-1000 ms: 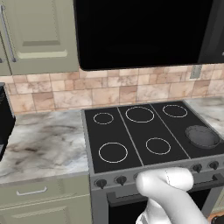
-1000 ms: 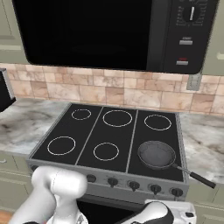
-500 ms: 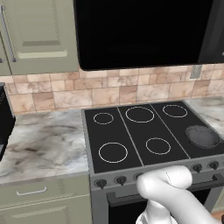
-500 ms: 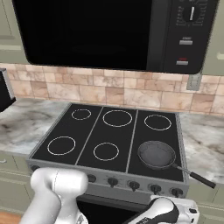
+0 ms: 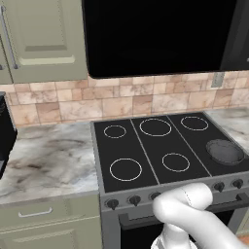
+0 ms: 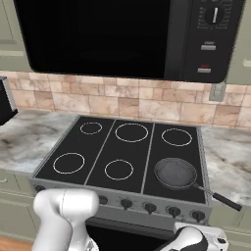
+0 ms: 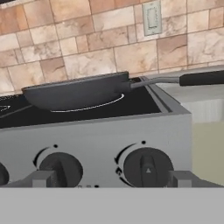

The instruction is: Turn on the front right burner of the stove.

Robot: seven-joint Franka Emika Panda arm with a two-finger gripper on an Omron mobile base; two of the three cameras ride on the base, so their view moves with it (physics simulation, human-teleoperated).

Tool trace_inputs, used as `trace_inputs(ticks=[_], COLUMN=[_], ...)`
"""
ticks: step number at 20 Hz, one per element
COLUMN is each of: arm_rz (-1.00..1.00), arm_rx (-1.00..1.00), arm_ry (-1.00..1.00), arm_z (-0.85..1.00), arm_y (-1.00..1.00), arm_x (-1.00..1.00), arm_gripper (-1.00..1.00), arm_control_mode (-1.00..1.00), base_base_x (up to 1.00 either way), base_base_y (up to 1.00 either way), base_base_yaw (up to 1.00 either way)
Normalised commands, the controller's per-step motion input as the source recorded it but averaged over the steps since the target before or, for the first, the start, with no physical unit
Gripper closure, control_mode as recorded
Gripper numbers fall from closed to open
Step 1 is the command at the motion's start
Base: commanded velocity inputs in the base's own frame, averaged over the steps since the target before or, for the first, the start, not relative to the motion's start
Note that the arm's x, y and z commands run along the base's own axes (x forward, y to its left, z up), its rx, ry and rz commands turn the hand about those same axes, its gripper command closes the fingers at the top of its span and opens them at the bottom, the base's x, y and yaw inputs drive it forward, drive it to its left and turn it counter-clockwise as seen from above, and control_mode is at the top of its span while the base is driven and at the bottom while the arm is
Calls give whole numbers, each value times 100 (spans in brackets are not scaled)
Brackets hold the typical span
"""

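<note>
The stove (image 5: 146,146) (image 6: 98,147) is a black glass cooktop with white rings and a row of dark knobs along its grey front. A dark frying pan (image 6: 175,172) (image 5: 224,151) (image 7: 78,92) covers the front right burner, of which a white ring arc (image 7: 94,106) shows under the pan. My gripper (image 7: 113,179) sits low in front of the control panel, open, its grey fingertips (image 7: 43,178) wide apart. It faces the two rightmost knobs (image 7: 148,167) (image 7: 61,168) without touching them. The white hand (image 6: 198,239) shows below the stove's right knobs (image 6: 197,215).
The pan's black handle (image 7: 203,78) (image 6: 220,198) sticks out to the right over the stove's edge. Marble counters (image 5: 44,160) (image 6: 228,157) flank the stove. A black microwave (image 6: 122,34) hangs above, and my white arm (image 5: 189,214) stands before the oven door.
The arm has sunk a little and the hand has edged slightly right below the knob row. The stove and pan have not moved.
</note>
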Motion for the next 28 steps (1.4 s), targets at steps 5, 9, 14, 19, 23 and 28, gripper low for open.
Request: trace_inputs(ticks=[5, 9, 14, 19, 23, 28], arm_rz=[0, 0, 0, 0, 0, 0], arm_rx=[7, 5, 4, 5, 6, 7], arm_ry=[0, 0, 0, 0, 0, 0], arm_z=[-7, -17, -17, -13, -13, -13], arm_y=[-9, -5, 0, -3, -9, -11], arm_x=[13, 9, 18, 21, 21, 13], arm_gripper=[-100, -100, -100, -100, -100, -100], arm_control_mode=[-100, -100, -100, -100, -100, -100], base_base_x=[0, 0, 0, 0, 0, 0], base_base_y=[0, 0, 0, 0, 0, 0], base_base_yaw=[0, 0, 0, 0, 0, 0])
